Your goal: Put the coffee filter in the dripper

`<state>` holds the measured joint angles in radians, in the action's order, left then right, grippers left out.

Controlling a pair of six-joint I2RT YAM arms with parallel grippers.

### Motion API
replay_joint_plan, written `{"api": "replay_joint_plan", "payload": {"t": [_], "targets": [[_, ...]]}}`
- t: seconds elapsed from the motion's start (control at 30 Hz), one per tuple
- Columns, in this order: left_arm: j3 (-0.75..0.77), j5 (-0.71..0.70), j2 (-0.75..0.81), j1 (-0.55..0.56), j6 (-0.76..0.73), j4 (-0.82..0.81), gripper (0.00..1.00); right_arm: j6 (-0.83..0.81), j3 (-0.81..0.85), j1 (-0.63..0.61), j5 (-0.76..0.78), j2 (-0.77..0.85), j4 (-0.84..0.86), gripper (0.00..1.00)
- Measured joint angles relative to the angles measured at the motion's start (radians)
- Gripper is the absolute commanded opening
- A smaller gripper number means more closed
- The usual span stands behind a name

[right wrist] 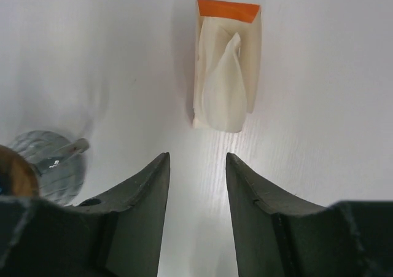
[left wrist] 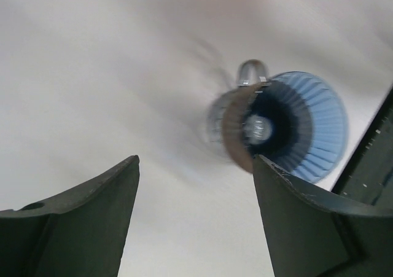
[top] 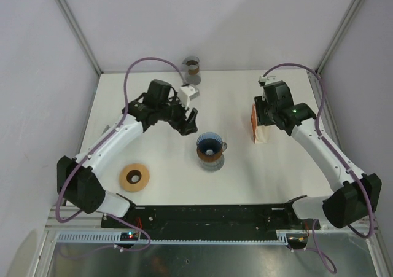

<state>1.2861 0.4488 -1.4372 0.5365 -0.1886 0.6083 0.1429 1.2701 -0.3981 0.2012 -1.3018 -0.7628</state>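
Observation:
The blue ribbed dripper (top: 209, 147) stands on a glass server at the table's middle; it also shows in the left wrist view (left wrist: 301, 126) and at the left edge of the right wrist view (right wrist: 43, 166). Cream coffee filters (right wrist: 222, 83) sit in an orange-backed holder (top: 258, 126) on the right. My left gripper (top: 188, 124) is open and empty, up and left of the dripper, fingers (left wrist: 92, 209) spread wide. My right gripper (top: 263, 112) is open and empty over the holder's far side; in its wrist view (right wrist: 198, 160) the filters lie just beyond the fingertips.
A wooden ring (top: 134, 177) lies at the front left. A brown-banded glass cup (top: 193, 70) stands at the back centre. Metal frame posts and grey walls border the table. A black rail (top: 215, 215) runs along the near edge.

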Motion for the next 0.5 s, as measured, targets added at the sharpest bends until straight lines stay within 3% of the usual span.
{"api": "replay_joint_plan", "payload": {"t": [0.2, 0.5], "targets": [[0.000, -0.001, 0.002, -0.139, -0.023, 0.000, 0.79, -0.257, -0.031, 0.042, -0.080, -0.030, 0.096, 0.41], [-0.007, -0.001, 0.019, -0.160, -0.068, 0.000, 0.79, -0.609, -0.071, 0.111, -0.244, -0.085, 0.208, 0.46]]}}
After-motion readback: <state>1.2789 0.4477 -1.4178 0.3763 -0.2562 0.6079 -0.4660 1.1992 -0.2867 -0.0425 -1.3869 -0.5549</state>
